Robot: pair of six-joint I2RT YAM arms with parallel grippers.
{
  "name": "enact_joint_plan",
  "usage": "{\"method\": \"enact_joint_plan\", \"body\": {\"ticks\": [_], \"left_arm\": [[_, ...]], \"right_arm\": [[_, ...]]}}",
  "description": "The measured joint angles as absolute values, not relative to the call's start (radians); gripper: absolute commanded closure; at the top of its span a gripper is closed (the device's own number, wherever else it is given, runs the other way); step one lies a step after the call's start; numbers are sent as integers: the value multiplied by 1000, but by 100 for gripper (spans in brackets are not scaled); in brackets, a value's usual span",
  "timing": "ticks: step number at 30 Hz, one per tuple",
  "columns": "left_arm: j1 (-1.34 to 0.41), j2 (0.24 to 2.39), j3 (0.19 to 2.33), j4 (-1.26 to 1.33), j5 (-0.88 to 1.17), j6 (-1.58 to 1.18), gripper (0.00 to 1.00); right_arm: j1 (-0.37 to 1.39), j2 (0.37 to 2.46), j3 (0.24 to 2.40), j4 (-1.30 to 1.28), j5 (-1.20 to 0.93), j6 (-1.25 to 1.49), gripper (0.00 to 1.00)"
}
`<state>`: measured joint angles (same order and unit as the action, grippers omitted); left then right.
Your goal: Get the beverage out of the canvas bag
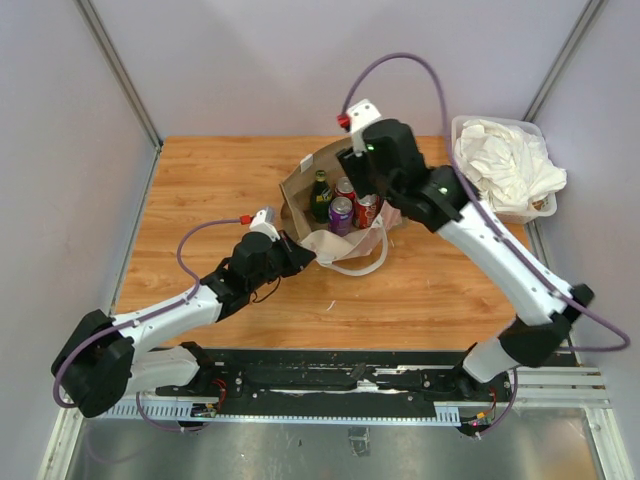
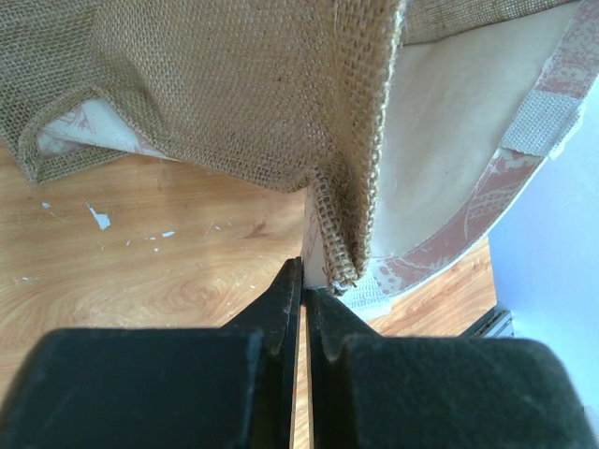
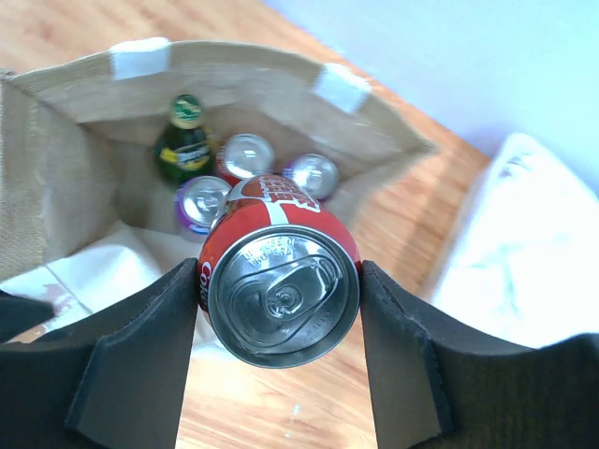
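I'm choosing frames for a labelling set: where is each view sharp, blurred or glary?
Top external: evenly lit, sharp, soft shadows. Left wrist: the canvas bag weave is crisp; the left gripper is a dark, featureless mass. Right wrist: the red can in the right gripper is sharp, lid glinting faintly; drinks inside the bag are soft, the white cloths washed out.

Nothing reads clearly: the red can (image 3: 279,245) carries white lettering, cut off and blurred; the green bottle (image 3: 184,142) label is illegible.
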<state>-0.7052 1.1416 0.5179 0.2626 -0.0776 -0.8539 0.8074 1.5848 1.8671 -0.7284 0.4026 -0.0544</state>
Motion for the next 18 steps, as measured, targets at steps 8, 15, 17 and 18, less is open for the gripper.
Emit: {"method": "enact_joint_plan", "body": {"ticks": [8, 15, 17, 18], "left_arm": [[-705, 1157, 518, 273, -77, -854, 95], [-705, 1176, 518, 284, -73, -853, 95], [-705, 1178, 518, 284, -73, -853, 95], [-705, 1178, 518, 285, -72, -853, 95]], "right_arm": [[801, 1241, 1660, -696, 657, -76, 99], [685, 1122, 1367, -707, 663, 17, 99], [628, 1114, 1287, -708, 638, 51, 99], [600, 1108, 1246, -704, 622, 67, 99]]}}
